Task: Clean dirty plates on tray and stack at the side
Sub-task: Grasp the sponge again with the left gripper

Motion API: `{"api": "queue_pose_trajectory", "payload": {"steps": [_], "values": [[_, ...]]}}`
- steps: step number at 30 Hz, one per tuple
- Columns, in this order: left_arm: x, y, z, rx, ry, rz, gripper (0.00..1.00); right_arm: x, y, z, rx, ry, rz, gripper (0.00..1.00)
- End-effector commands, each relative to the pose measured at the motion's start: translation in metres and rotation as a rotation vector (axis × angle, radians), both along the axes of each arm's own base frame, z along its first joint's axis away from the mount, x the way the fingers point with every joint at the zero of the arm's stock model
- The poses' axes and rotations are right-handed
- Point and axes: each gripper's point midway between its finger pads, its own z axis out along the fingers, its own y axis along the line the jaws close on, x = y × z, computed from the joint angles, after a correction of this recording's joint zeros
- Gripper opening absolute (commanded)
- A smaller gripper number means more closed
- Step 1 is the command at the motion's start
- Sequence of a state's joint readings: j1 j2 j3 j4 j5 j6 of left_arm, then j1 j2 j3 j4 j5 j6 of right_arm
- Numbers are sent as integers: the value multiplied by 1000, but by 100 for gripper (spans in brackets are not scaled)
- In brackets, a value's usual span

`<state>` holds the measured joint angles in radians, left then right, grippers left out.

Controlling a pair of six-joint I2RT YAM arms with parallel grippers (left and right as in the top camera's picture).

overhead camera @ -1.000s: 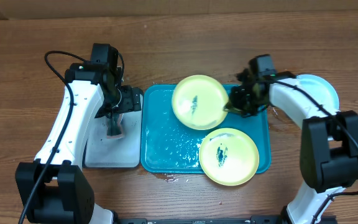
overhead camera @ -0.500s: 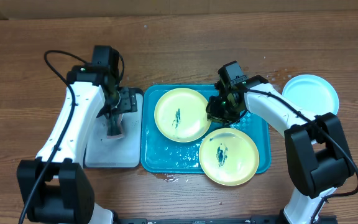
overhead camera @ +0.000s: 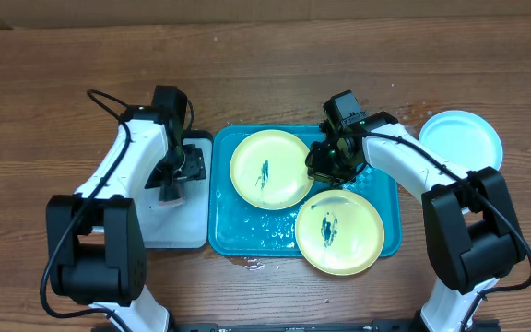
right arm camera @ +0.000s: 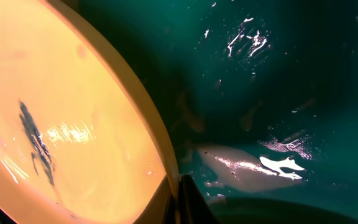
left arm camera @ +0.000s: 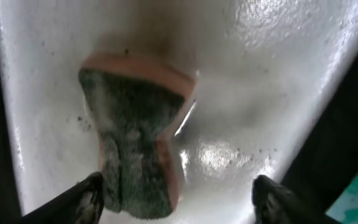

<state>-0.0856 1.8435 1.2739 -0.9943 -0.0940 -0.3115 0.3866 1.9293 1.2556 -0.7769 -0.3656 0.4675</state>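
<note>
Two yellow-green plates with dark teal smears are at the teal tray (overhead camera: 243, 231). One plate (overhead camera: 270, 169) lies at the tray's upper middle, and my right gripper (overhead camera: 321, 159) is shut on its right rim; the right wrist view shows the rim (right arm camera: 160, 149) pinched between the fingers (right arm camera: 178, 198). The other plate (overhead camera: 339, 231) rests on the tray's lower right corner. A light blue plate (overhead camera: 461, 136) sits on the table at the right. My left gripper (overhead camera: 169, 187) is open over a green and pink sponge (left arm camera: 135, 143), fingers either side of it (left arm camera: 178, 198).
The sponge lies on a small white tray (overhead camera: 169, 226) with a dark rim, left of the teal tray. Water drops lie on the teal tray's floor and on the wooden table near its lower left edge (overhead camera: 247, 261).
The left arm has lowered over the sponge on the white tray. A second ago the right gripper carried the upper plate leftwards; it has held still for the last half second.
</note>
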Motion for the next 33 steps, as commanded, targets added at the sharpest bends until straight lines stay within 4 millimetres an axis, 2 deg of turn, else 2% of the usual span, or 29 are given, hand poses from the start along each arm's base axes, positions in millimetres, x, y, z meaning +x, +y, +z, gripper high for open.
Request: {"api": "queue_pose_trajectory", "payload": {"steps": [1, 7, 9, 11, 14, 15, 21, 25, 29, 33], "values": [[2, 3, -12, 16, 16, 8, 73, 6, 2, 4, 7, -9, -8, 4], [6, 3, -26, 16, 26, 10, 73, 2, 1, 3, -1, 9, -8, 4], [6, 3, -30, 17, 34, 10, 67, 1, 0, 3, -2, 11, -8, 4], [6, 3, -34, 18, 42, 10, 47, 1, 0, 3, -2, 11, -8, 4], [5, 3, -37, 18, 48, 10, 11, 1, 0, 3, -2, 11, -8, 4], [5, 3, -37, 18, 48, 10, 4, 1, 0, 3, -2, 11, -8, 4], [4, 3, -35, 17, 49, 10, 4, 0, 0, 3, -4, 14, -8, 4], [7, -1, -21, 10, 17, 6, 4, 0, 0, 3, -5, 16, -8, 4], [17, -5, 11, -10, -73, 3, 4, 0, 0, 3, -5, 15, -8, 4], [25, -19, 49, -95, -178, -30, 4, 2, -2, 2, -18, 3, -3, 4]]}}
